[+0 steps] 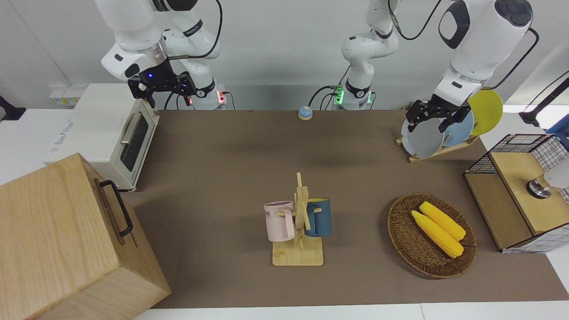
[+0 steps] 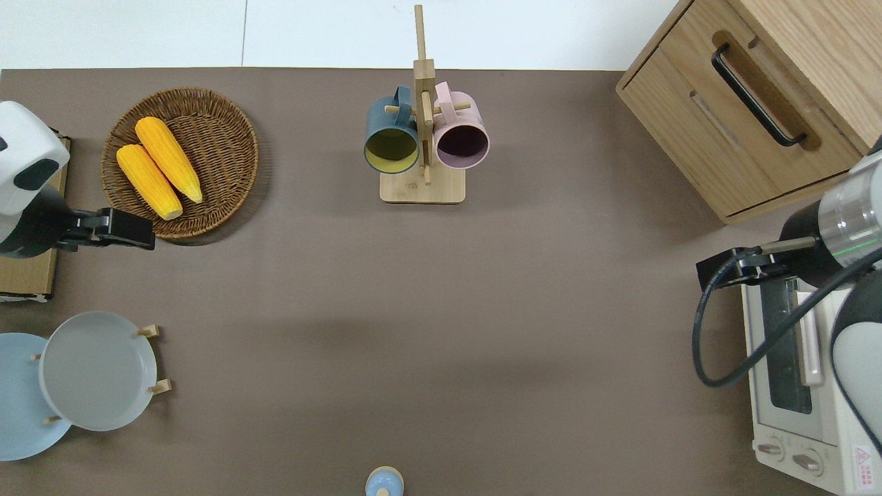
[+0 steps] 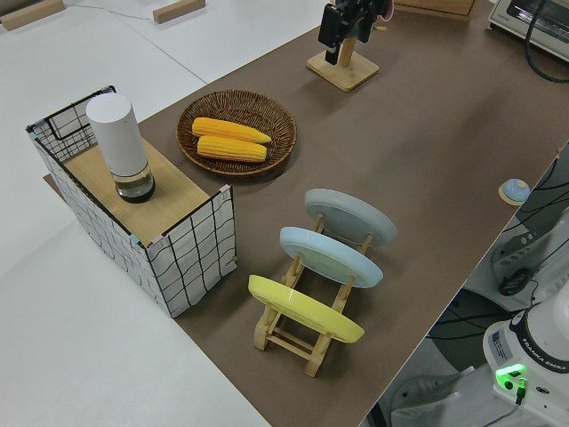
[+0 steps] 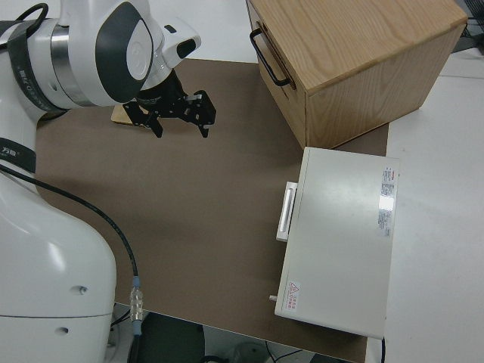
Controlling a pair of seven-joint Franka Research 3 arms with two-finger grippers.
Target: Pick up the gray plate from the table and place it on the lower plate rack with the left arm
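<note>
The table [image 1: 231,146] is big and brown. A wood cabinet [image 1: 58,240] with a black handle sits at the right arm's end, far from the robots. A white oven [image 1: 113,133] sits beside it, nearer to the robots.

At the left arm's end there is a wire box [image 1: 524,186] with a wood top. A white can [image 3: 118,142] stands on it. Near it is a round basket [image 1: 431,235] with two yellow corn cobs [image 1: 438,227] in it.

The mug tree [image 1: 300,226] stands in the middle of the table, far from the robots. A pink mug [image 1: 279,221] and a dark blue mug [image 1: 319,217] hang on it.

The rack [image 3: 298,325] is at the left arm's end, close to the robots. Three plates stand tilted in it, in a row. The gray plate [image 2: 96,370] is in the slot farthest from the robots. The blue plate [image 3: 331,256] is in the middle slot. The yellow plate [image 3: 302,309] is nearest to the robots.

The left gripper [image 1: 433,116] is up in the air and holds nothing. From above it [image 2: 114,231] is over the table by the edge of the basket. Its fingers are apart.

The right arm is parked. Its gripper [image 4: 180,115] has its fingers apart too.

A small blue bell [image 1: 305,113] sits close to the robots, in the middle.
</note>
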